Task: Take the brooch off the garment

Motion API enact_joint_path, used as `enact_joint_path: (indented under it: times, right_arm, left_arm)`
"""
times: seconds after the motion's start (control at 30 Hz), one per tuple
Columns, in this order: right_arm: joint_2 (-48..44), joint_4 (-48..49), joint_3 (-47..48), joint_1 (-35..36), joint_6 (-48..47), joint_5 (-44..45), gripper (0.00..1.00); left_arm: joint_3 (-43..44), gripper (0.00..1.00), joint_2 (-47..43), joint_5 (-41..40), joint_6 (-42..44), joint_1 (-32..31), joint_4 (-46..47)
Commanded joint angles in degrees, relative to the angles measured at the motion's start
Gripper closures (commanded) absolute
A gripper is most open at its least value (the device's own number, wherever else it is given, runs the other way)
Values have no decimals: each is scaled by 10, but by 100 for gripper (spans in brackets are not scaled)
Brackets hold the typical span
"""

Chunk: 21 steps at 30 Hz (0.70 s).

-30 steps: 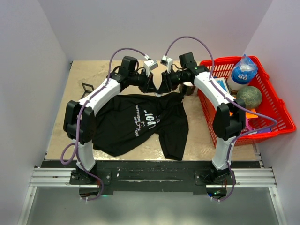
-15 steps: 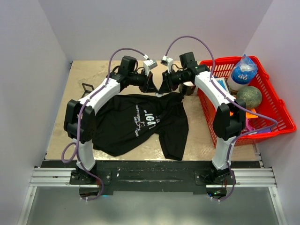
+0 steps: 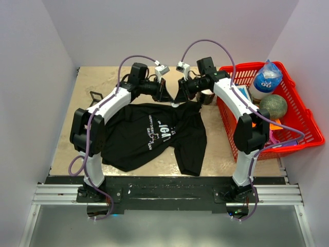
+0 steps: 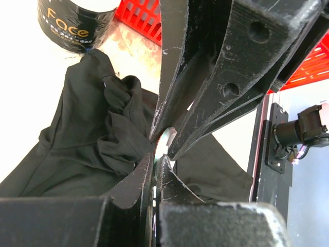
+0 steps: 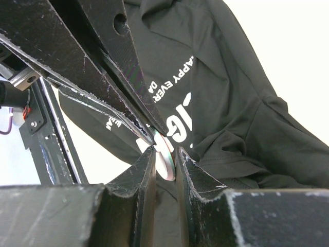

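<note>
The garment (image 3: 149, 134), a black T-shirt with white lettering, lies spread between the arms; it also shows in the left wrist view (image 4: 87, 128) and the right wrist view (image 5: 231, 77). Both grippers meet tip to tip over its far edge. The piece between them is a thin round pale disc with a greenish rim, the brooch (image 5: 167, 158), also glimpsed in the left wrist view (image 4: 163, 142). My left gripper (image 4: 156, 157) is shut on its edge. My right gripper (image 5: 164, 152) is closed on the disc from the other side, which sits tilted between the jaws.
A small black open-frame piece (image 3: 96, 96) lies on the table at the far left, apart from the shirt. A dark jar (image 4: 72, 25) stands beside the shirt's collar. A red basket (image 3: 308, 128) on the right holds a water bottle (image 3: 266, 78) and a green ball (image 3: 273, 105).
My left wrist has shifted slightly left and back. The grippers stay together at the shirt's far edge. The shirt has not visibly moved.
</note>
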Motion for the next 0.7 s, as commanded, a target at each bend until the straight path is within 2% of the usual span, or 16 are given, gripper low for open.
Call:
enact_joint_path:
  times: [0.0,0.23,0.5,0.67]
  right_arm:
    - [2,45,9,14,19,24,90]
    - [-1,71,2,27,76,28,90]
    - [0,77,4,34,91,93,92]
    - [11,77,15,35,106,94,93]
  left_arm:
    - [5,100,-12,84,-57,-14,67]
    - [3,100,-9,78,-85,-14,89]
    - [1,100,-12,79,-87,-14,90]
    - [-5,100,-18,78,-77,-14,83]
